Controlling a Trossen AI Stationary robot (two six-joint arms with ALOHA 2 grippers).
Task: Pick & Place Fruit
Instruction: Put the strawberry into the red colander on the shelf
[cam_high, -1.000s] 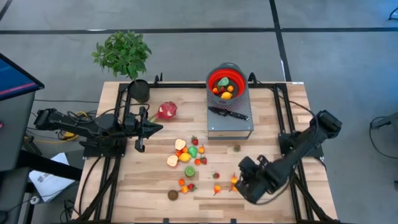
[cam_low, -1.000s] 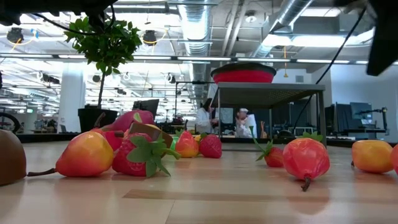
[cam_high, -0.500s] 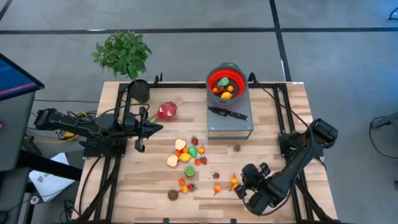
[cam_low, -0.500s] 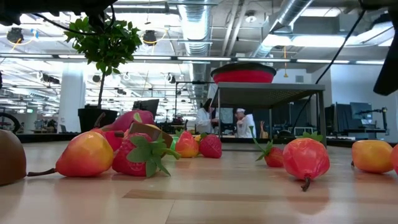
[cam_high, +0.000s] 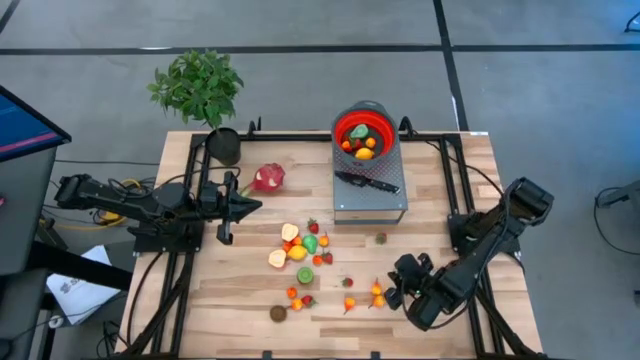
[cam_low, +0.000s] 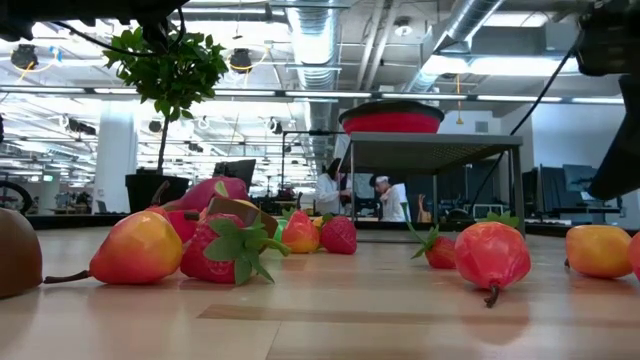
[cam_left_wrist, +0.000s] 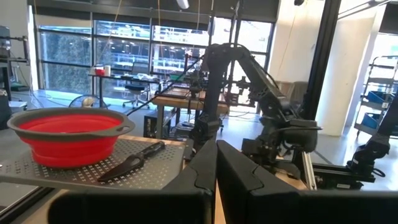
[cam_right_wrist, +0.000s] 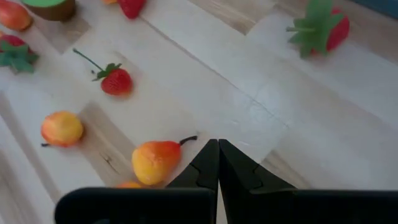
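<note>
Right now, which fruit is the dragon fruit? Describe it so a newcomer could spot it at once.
Start at the potted plant on the table's far left corner, then look toward the raised metal stand with the red bowl. The dragon fruit lies between them, alone on the wood. It is pink-red and larger than the small fruits clustered nearer the table's middle.

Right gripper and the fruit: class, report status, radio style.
Right gripper shut, empty, low beside a yellow-red pear. Left gripper shut, parked at table's left. Fruit scattered mid-table; some already in red bowl. Nothing blocking.
</note>
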